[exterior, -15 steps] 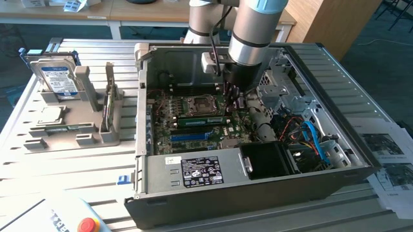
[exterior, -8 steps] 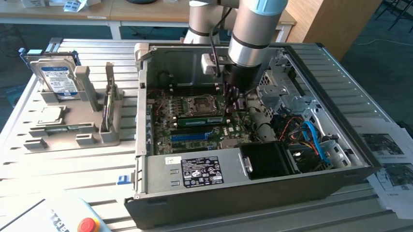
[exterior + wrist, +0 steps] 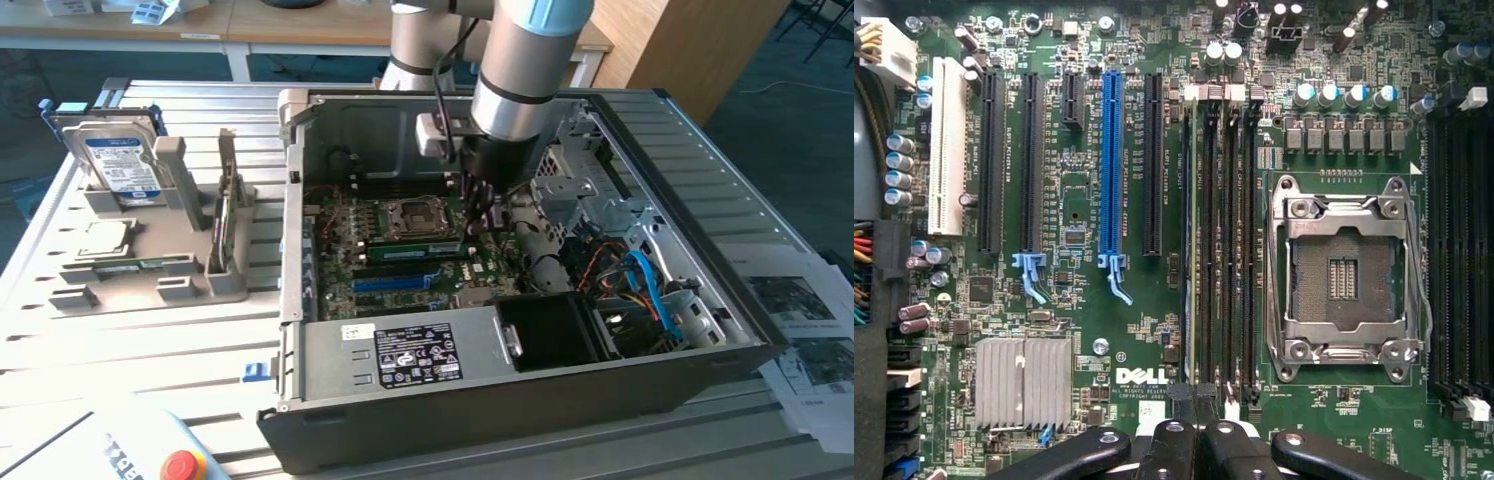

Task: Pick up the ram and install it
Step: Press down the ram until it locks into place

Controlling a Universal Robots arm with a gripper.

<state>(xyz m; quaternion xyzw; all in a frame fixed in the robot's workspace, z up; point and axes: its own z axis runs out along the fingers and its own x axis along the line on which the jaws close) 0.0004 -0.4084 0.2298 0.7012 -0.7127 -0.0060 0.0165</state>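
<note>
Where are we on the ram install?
Done: one ram stick is off the rack and standing in the memory slots. In hand: the shut gripper is over one end of it. Left: can't tell if it's fully seated; a second stick sits in the rack.

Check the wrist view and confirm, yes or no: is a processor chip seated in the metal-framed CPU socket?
No: the metal-framed CPU socket on the green motherboard lies bare, its dark contact bed uncovered.

DELL in white on green motherboard (image 3: 1144, 377).
</note>
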